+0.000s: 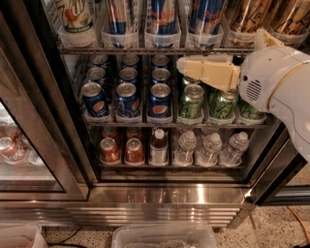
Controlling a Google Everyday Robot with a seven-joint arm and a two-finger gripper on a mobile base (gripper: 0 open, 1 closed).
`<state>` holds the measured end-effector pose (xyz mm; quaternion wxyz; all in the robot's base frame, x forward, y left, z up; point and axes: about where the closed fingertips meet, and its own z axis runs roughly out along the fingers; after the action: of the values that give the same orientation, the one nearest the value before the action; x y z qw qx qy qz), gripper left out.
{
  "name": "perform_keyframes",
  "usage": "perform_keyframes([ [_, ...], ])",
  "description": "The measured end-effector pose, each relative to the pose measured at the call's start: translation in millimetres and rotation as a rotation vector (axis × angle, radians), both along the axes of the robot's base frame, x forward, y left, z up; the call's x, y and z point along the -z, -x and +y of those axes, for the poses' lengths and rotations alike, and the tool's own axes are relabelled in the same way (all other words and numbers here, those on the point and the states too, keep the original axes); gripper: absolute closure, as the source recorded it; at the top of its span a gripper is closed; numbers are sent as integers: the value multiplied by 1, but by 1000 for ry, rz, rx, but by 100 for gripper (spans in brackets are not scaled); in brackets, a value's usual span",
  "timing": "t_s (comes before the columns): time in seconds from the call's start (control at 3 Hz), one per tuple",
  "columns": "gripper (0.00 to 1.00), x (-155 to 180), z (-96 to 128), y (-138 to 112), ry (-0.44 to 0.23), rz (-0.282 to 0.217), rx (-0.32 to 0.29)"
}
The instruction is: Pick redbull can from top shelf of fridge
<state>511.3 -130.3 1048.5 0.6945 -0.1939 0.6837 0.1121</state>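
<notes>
Hovering near the green cans (192, 100), the gripper (182, 66) sat below the top shelf (145, 50), where the redbull can (163, 18) stood left of it in the fridge (160, 194). The gripper was spread. Rising carelessly risked striking the rack.

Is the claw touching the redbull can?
Apart. The camera view shows the claw below the front wire of the top shelf, while the redbull can stands above it in its tray.

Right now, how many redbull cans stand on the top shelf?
3 redbull cans: left, middle, right; more may hide behind. The gripper is below the top shelf, by the green cans.
</notes>
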Motion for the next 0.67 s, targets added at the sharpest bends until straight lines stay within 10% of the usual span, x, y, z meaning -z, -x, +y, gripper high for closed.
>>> perform_keyframes([
  [0.67, 0, -6, -3, -9, 13, -33, 25],
])
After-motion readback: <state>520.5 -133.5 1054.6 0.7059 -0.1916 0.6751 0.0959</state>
